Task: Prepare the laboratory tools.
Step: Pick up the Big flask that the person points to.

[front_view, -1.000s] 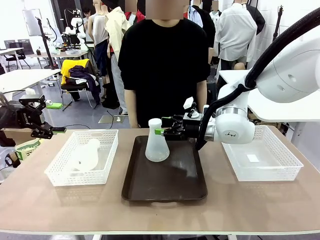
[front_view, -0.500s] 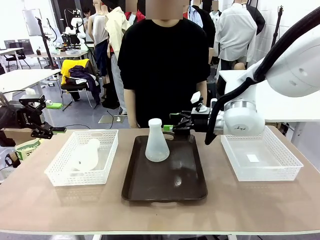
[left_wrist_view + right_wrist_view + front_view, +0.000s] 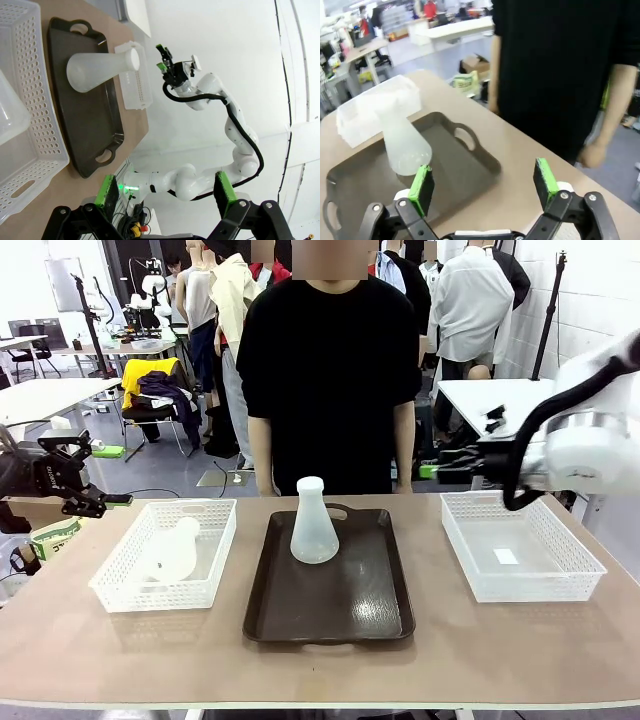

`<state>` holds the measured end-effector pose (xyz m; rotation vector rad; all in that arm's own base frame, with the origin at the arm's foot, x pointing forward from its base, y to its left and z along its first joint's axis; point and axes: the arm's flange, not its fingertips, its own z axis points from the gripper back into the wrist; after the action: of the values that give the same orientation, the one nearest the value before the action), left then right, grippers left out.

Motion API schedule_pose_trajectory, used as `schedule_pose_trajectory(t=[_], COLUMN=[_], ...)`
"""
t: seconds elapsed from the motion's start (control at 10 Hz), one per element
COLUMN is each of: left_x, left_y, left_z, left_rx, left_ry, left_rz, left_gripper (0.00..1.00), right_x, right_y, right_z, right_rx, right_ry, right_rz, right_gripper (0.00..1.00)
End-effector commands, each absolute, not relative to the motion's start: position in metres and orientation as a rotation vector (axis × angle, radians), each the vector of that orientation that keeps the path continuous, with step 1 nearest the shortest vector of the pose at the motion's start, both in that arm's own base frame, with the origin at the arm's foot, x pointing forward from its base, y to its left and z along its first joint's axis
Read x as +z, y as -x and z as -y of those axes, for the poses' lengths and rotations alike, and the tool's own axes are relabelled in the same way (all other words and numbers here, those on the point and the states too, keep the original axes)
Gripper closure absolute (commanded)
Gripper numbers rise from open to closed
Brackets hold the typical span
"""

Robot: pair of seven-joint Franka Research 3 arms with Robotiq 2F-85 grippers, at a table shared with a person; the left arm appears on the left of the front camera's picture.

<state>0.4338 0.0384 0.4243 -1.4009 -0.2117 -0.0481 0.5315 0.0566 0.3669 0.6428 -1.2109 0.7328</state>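
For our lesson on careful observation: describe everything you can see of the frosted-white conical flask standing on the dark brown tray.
The translucent frosted-white conical flask has a wide round base, sloping sides and a narrow cylindrical neck with a slightly thicker rim. It looks like cloudy plastic and appears empty. It stands upright on the far half of the dark brown handled tray, slightly left of the middle, with its base flat on the tray. Nothing else touches it.

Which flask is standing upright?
The Erlenmeyer flask on the dark brown tray; the other flask lies on its side in the left white mesh basket.
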Motion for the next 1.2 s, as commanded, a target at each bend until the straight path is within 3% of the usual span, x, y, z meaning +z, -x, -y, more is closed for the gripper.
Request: schedule_pose_trajectory(t=[0.0, 0.4, 1.1], left_x=[0.426, 0.426, 0.426], left_y=[-0.433, -0.433, -0.433], left_z=[-0.039, -0.039, -0.039], left_rx=[-0.049, -0.049, -0.049], left_ry=[1.406, 1.406, 1.406], left_rz=[0.216, 0.216, 0.216], left_gripper=[0.00, 0.00, 0.00], right_x=[0.383, 0.380, 0.394], right_y=[-0.506, -0.501, -0.504], right_z=[-0.042, -0.022, -0.014], right_rx=[0.630, 0.527, 0.563], right_ry=[-0.590, -0.614, -0.599], right_rz=[1.289, 1.358, 1.313], right_gripper=[0.00, 0.00, 0.00])
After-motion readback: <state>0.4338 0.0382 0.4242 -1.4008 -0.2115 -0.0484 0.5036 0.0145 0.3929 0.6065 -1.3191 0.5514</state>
